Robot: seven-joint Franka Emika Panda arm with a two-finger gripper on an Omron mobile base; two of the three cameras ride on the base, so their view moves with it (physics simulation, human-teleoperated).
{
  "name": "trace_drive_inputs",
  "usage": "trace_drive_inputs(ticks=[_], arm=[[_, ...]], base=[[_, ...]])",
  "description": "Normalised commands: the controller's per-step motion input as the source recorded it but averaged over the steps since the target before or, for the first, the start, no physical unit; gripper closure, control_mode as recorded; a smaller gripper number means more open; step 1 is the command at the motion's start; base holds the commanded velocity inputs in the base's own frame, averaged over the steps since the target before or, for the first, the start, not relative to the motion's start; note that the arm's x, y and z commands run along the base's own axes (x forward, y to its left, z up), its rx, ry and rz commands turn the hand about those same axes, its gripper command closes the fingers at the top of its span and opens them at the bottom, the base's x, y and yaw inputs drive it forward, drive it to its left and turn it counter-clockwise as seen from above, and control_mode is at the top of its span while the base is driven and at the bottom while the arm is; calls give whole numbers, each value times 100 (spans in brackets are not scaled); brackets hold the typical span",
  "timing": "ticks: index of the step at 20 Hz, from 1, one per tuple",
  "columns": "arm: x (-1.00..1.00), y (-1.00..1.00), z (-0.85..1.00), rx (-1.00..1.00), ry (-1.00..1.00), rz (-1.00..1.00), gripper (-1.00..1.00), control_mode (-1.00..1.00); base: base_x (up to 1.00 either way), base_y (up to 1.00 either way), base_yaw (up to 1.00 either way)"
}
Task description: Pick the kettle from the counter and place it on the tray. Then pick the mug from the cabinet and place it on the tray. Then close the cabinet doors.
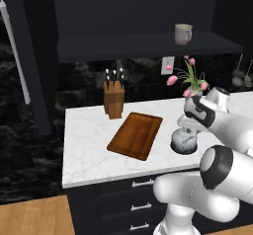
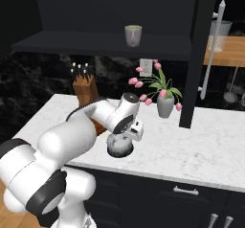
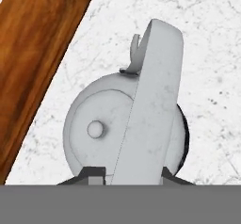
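The white arm's two-finger gripper (image 3: 132, 173) hung straight down over the small squat silver-grey metal kettle (image 1: 184, 141), its dark fingertips (image 3: 94, 173) set narrowly on either side of the kettle's broad arched handle; whether they actually pinched it I could not tell. The kettle sat on the white marble counter (image 1: 89, 150), just beside the flat reddish-brown wooden tray (image 1: 136, 135), near the front edge. Up on the black cabinet's dark shelf (image 2: 72, 45) stood the pale off-white mug (image 2: 133, 35), the cabinet doors (image 2: 198, 54) open.
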Motion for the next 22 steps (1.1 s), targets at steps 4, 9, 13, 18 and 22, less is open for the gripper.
trace_drive_inputs(ticks=[4,9,13,18,22], arm=[[-13,39,31,-4,0,5,100,-100],[-3,52,38,0,-6,4,100,-100],[1,59,11,0,-11,0,100,-100],[7,49,5,0,-17,0,100,-100],[21,38,27,0,-10,0,100,-100]], base=[[0,0,0],[0,0,0],[0,0,0],[0,0,0],[0,0,0]])
